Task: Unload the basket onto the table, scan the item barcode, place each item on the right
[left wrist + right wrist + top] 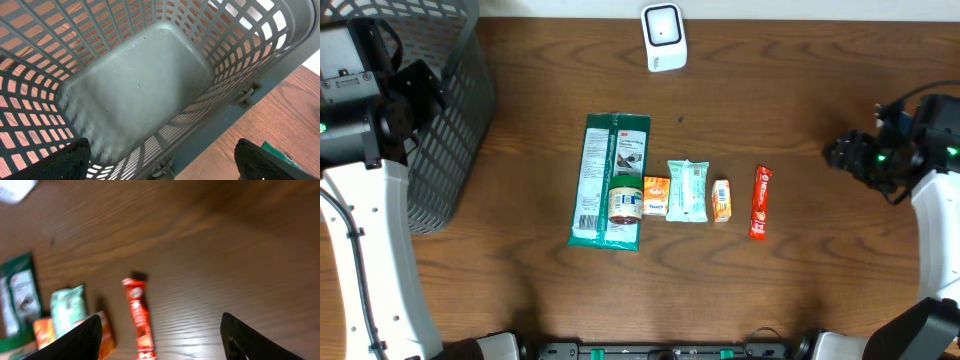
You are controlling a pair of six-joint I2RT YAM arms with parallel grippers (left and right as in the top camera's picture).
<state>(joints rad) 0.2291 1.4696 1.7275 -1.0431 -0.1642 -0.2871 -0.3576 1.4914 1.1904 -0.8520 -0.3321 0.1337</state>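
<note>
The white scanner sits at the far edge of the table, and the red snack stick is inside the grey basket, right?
Not quite. The white scanner does sit at the far edge of the table, but the red snack stick is not inside the grey basket. It lies on the table, just right of the small orange pack. The overhead view shows it.
</note>
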